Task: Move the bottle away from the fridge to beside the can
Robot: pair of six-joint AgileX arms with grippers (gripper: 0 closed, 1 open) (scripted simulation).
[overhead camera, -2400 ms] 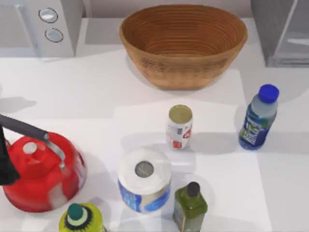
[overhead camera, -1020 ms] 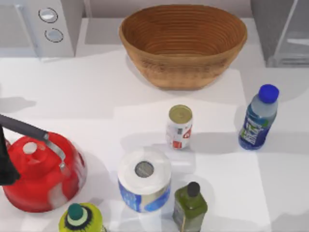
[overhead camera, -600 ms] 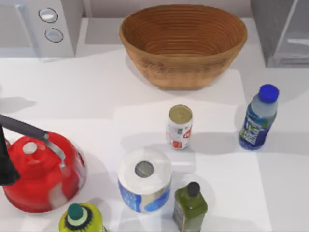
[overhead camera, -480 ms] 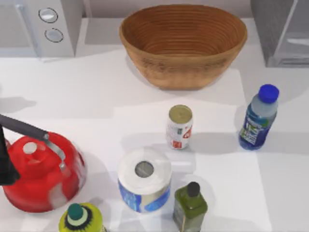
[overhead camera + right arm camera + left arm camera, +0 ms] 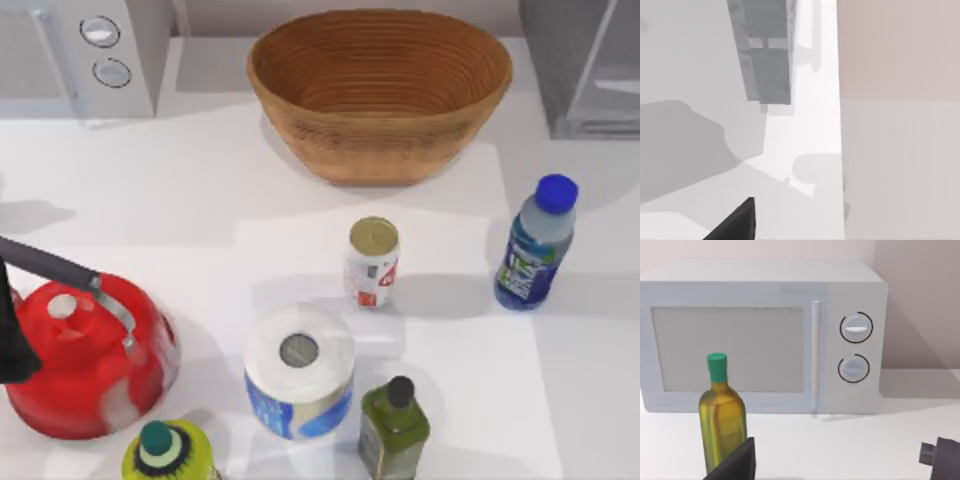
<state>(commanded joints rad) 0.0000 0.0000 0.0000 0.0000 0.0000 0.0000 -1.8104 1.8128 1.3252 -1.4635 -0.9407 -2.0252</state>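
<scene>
**Bottle stands at the right of the counter, apart from the can**

Where the white counter (image 5: 250,190) meets the pale back wall, a woven basket (image 5: 380,90) sits at upper centre of the top view, a light grey appliance with two knobs (image 5: 100,55) at upper left, and the grey fridge (image 5: 585,65) at upper right. The bottle (image 5: 535,245) stands upright at right, below the fridge and well apart from the can (image 5: 372,262) at centre. A paper roll (image 5: 299,370) and an olive-green bottle (image 5: 394,425) stand below the can. A red kettle (image 5: 85,355) sits at lower left, a yellow-green bottle (image 5: 168,455) beside it.

A dark piece of the left arm (image 5: 12,335) shows at the left edge, touching nothing. Whether either end effector is open or closed cannot be told.
</scene>
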